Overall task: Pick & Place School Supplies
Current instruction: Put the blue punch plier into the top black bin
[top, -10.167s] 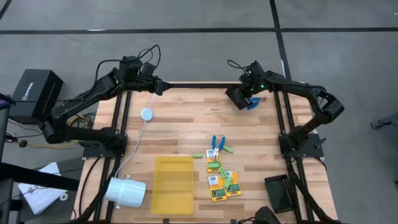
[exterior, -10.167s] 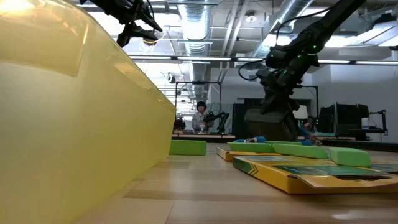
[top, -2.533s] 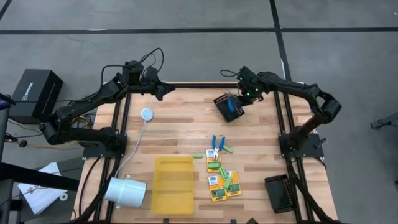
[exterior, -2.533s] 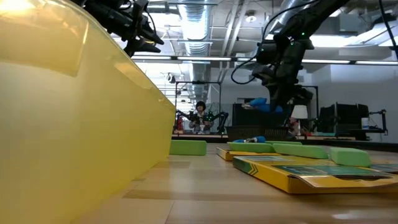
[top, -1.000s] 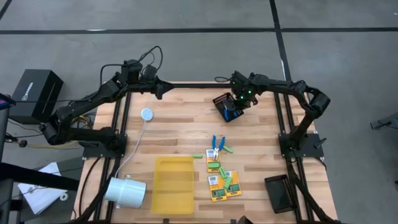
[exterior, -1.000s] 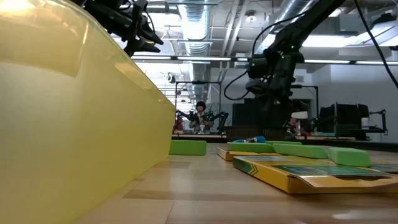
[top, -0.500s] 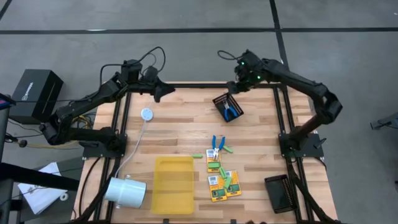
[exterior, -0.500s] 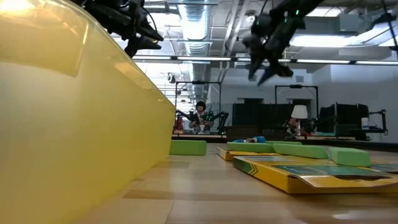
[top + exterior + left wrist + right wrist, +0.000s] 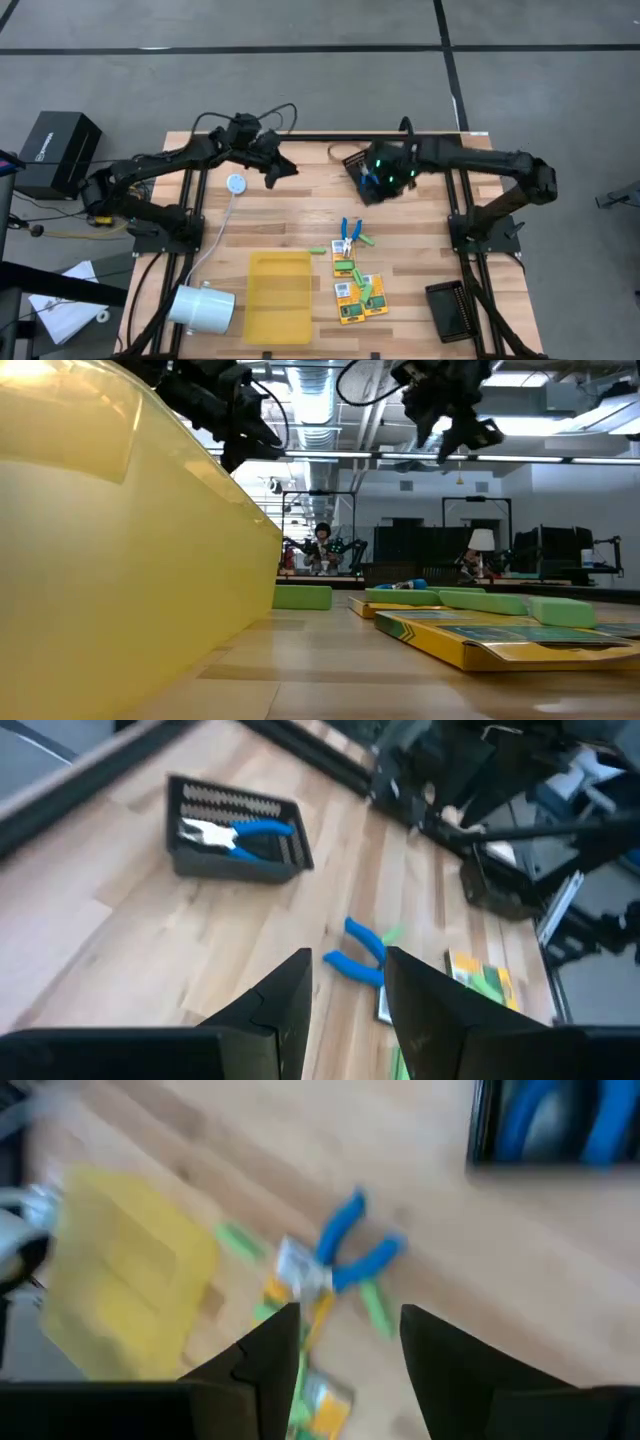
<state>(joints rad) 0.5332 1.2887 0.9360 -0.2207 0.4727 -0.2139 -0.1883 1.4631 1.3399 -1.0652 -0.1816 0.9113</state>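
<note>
The right gripper [image 9: 340, 1345] has its jaws apart and holds nothing. It hangs over the far side of the bench [image 9: 300, 210], just beside the black mesh tray [image 9: 362, 166] that already has one pair of blue-handled pliers [image 9: 240, 833] in it.

Out past those jaws lies the next thing to pick, the loose blue-handled pliers [image 9: 349, 232]. They sit nearer the middle of the bench, with their handles toward the tray and their tip on one of the crayon boxes [image 9: 358, 293]. Short green sticks [image 9: 362, 242] lie right beside them.

The left gripper [image 9: 345, 990] also has its jaws apart and empty. It hangs farther off, so I think the right arm is the nearer one.
</note>
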